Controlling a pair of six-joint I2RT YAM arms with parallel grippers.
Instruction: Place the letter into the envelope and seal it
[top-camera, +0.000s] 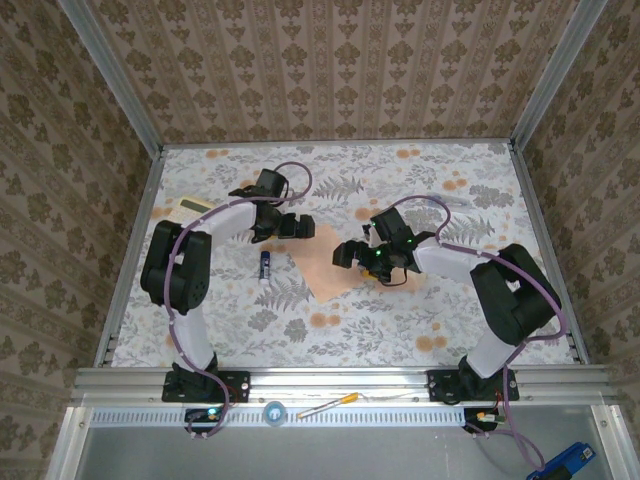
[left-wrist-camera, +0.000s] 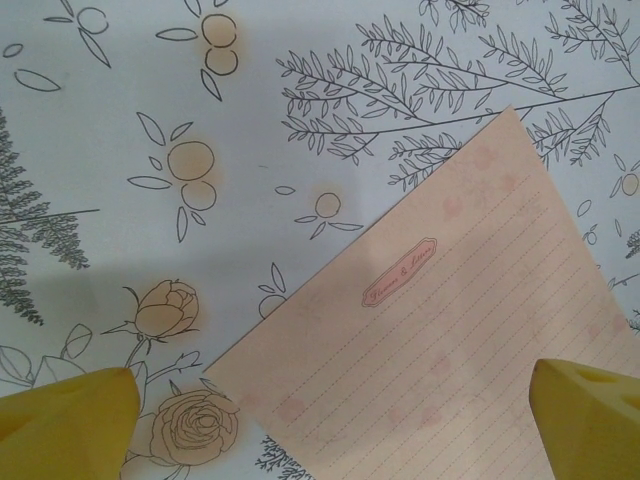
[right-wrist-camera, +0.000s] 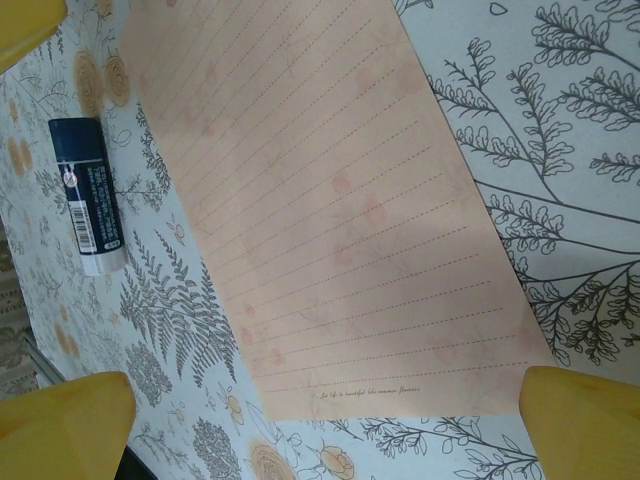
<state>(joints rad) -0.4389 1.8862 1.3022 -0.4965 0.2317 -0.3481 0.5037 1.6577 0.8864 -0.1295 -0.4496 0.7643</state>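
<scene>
**Both grippers open above the letter**

Left gripper (left-wrist-camera: 330, 430): smooth yellow fingertips (left-wrist-camera: 65, 425) set wide apart, holding nothing. Right gripper (right-wrist-camera: 320, 425): likewise spread, nothing held. Contact with the paper cannot be judged.

The letter (top-camera: 325, 272) lies flat at table centre. It is a thin matte salmon sheet with dotted rulings, faint pink blotches and a small dark-pink label. Both wrist views cut its edges off, and the printed footer is too small to read.

Glue stick (right-wrist-camera: 85, 195): navy cylinder with a white end, at 9 o'clock of the letter in the top view.

Tablecloth (top-camera: 450, 300): pale, fern-printed.

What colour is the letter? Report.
The letter is salmon pink with dotted ruling; clearest in right wrist view.
</scene>
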